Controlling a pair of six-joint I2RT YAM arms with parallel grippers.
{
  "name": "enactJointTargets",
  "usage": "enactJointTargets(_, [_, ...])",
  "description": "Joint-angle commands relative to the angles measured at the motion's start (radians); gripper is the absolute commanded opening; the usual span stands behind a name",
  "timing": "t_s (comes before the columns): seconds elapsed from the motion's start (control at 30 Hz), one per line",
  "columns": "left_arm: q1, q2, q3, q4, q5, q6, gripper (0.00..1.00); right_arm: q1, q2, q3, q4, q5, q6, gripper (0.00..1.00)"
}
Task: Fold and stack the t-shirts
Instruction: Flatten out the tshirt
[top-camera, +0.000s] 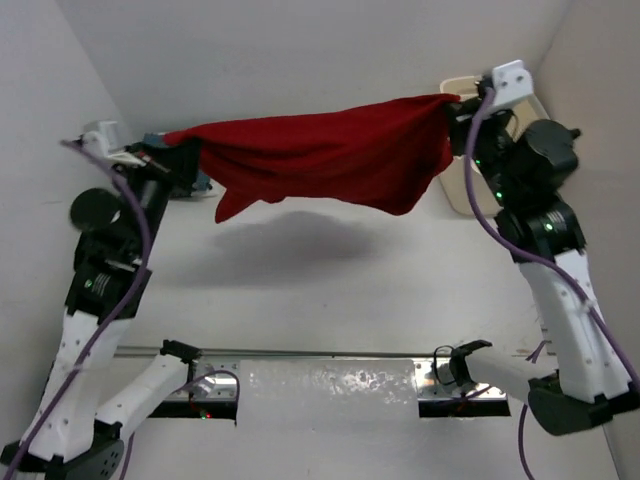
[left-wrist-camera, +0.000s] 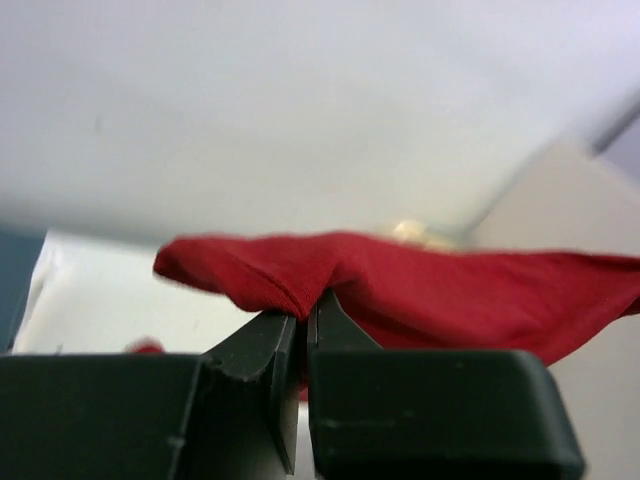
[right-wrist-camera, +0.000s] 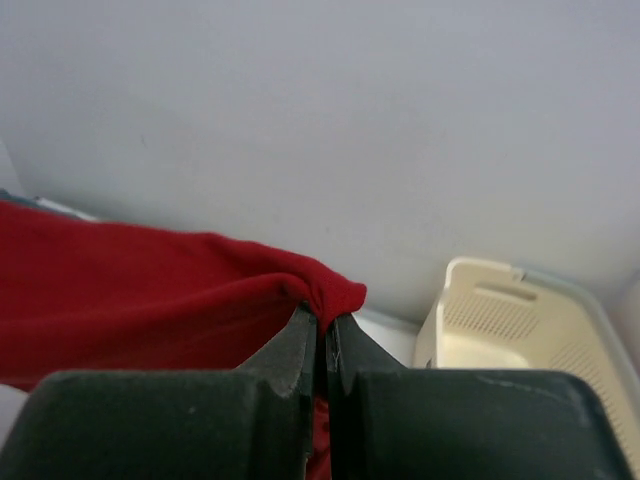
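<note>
shirt: the red t-shirt (top-camera: 330, 155) hangs in the air, stretched between your two arms. It is well above the table (top-camera: 330, 310) and no part touches it.
left jaws: your left gripper (left-wrist-camera: 309, 308) is pinched tight on a bunched corner of the red cloth, fingers together with fabric between them.
right jaws: your right gripper (right-wrist-camera: 322, 322) is clamped the same way on the opposite corner, with cloth folded over the tips.
long axis: it runs left to right across the top view, right end higher than left, slack belly sagging in the middle.
key relation: the cloth spans between the jaws and hangs down from the held edge. Each arm has one end, and neither is nearer the middle.
next move, judged: you probably open both grippers while still high above the table. Hold the span taut until then, or the sag may land bunched.
basket: the cream laundry basket (right-wrist-camera: 520, 330) sits just beside the right gripper, at the far right corner.
view gap: the top view gives you the full span and sag. The wrist views show only the pinch points, but they confirm grips that the top view hides.
other shirts: not made out.
</note>
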Motion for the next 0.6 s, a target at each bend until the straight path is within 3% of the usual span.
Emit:
enactJointTargets(0.0, [-0.007,-0.109,0.073,0.088,0.043,0.049,0.00,0.003,-0.077,0.074,-0.058,-0.033,-0.049,0.00])
enactJointTargets(0.23, [-0.004,-0.173,0.295,0.070,0.159,0.077,0.00,0.003,-0.177,0.274,-0.150,-0.099,-0.080,0.00])
enactJointTargets(0.33, [-0.002,-0.164,0.323,0.088,0.197,0.074,0.00,0.003,-0.188,0.315,-0.150,-0.080,-0.098,0.00])
enactJointTargets(0.47, [-0.001,-0.117,0.291,0.081,0.147,0.048,0.00,0.003,-0.105,0.333,-0.165,0.031,-0.133,0.00])
enactJointTargets(0.57, [-0.001,-0.072,0.171,0.064,0.074,-0.009,0.00,0.003,0.009,0.308,-0.159,0.116,-0.159,0.00])
